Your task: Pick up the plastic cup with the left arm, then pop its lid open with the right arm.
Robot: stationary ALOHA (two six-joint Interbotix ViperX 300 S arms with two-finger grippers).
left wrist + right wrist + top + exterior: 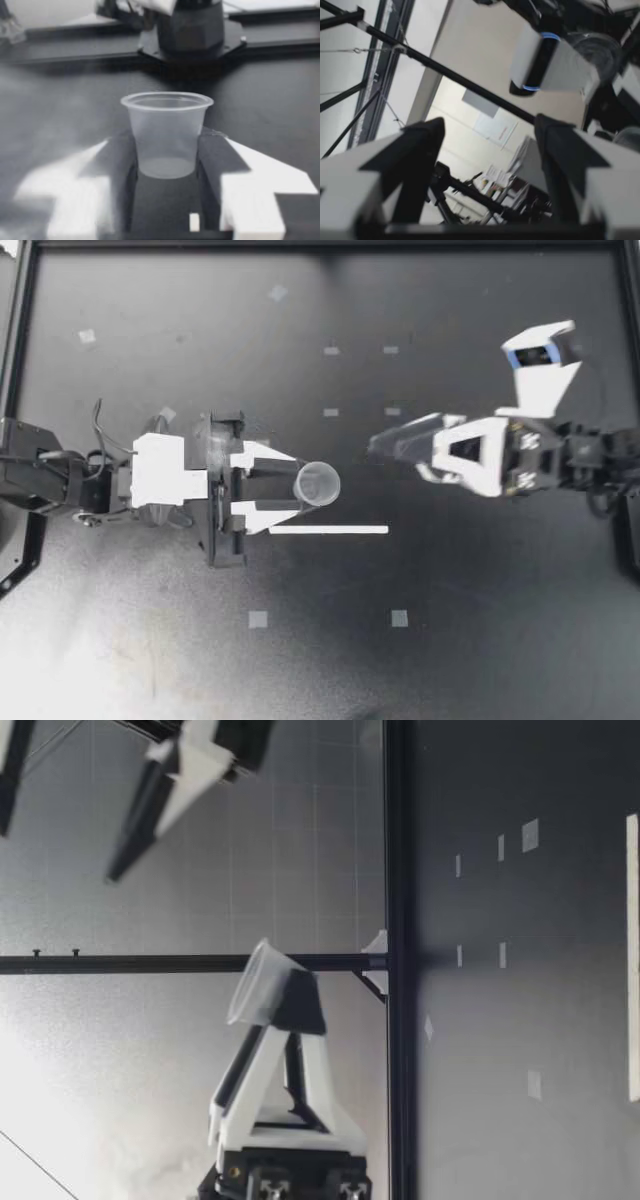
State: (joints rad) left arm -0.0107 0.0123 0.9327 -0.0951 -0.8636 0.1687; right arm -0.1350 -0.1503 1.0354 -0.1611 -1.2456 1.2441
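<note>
My left gripper [298,484] is shut on a clear plastic cup [319,483], pinching its lower part from both sides. In the low view the cup [258,985] hangs well above the table, mouth up and slightly tilted, in the left gripper [300,1005]. The left wrist view shows the cup [167,130] empty between the fingers [250,185]. My right gripper [385,447] is open and holds nothing, a short way from the cup and pointing at it. It hangs higher than the cup in the low view [58,852]. Its wrist view looks up past the open gripper [490,125] at the frame.
A thin white strip [328,530] lies on the black table just in front of the left gripper, also seen in the low view as the strip [632,955]. Small pale tape squares [258,619] dot the surface. A black frame rail [320,244] runs along the far edge.
</note>
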